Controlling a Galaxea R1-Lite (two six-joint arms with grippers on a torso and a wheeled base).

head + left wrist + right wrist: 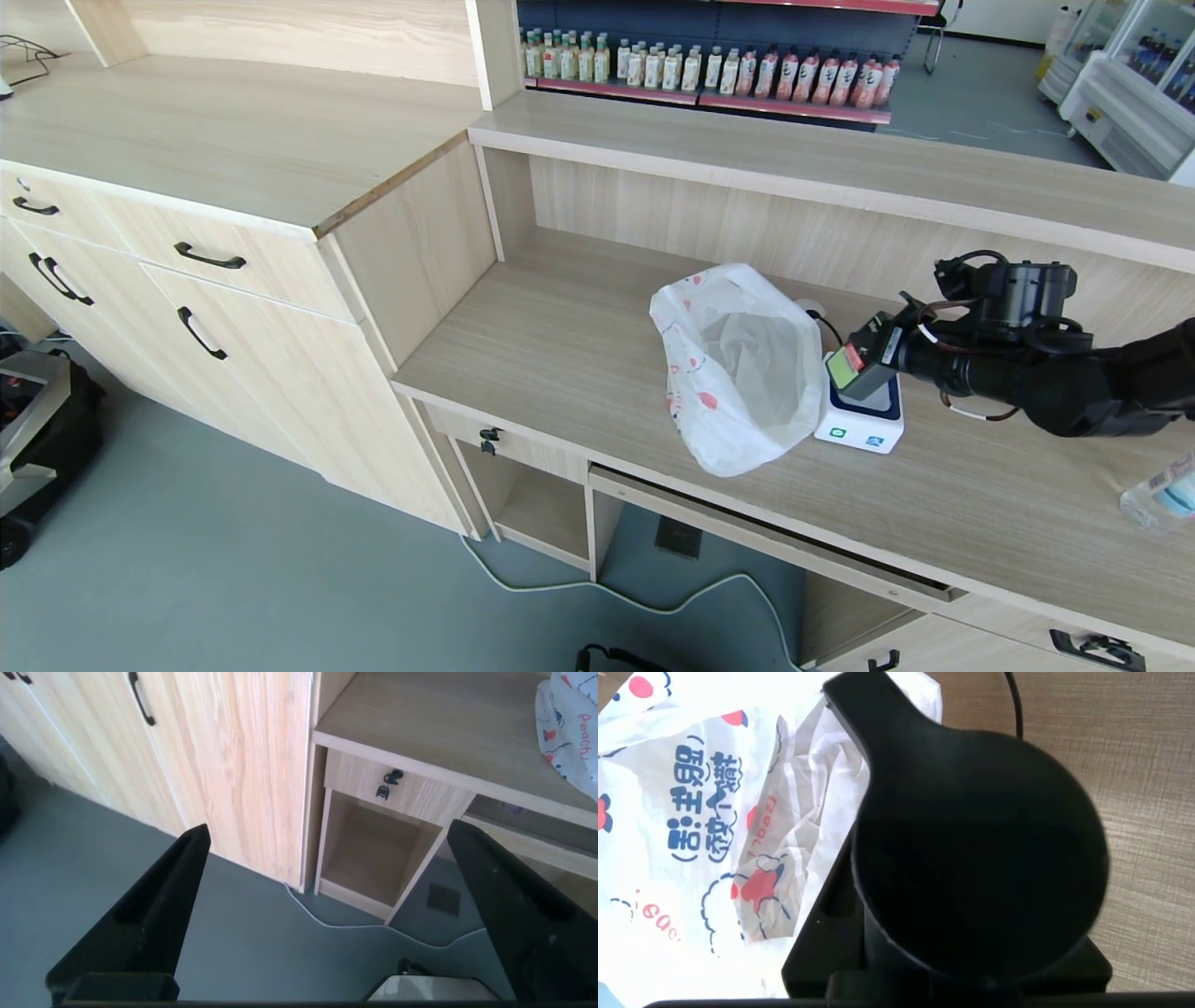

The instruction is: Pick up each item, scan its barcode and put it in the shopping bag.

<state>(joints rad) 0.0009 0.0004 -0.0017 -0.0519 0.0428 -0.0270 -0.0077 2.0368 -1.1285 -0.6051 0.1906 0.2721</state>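
Checkout run: the right gripper (868, 353) — jaws clenched on a dark item (845, 366) with a green-and-red label — holds it just above the white scanner (864, 427), at three o'clock from the open shopping bag (738, 373) on the counter (560, 345). The left gripper (327, 835), jaws spread wide, hangs over the floor (262, 938).
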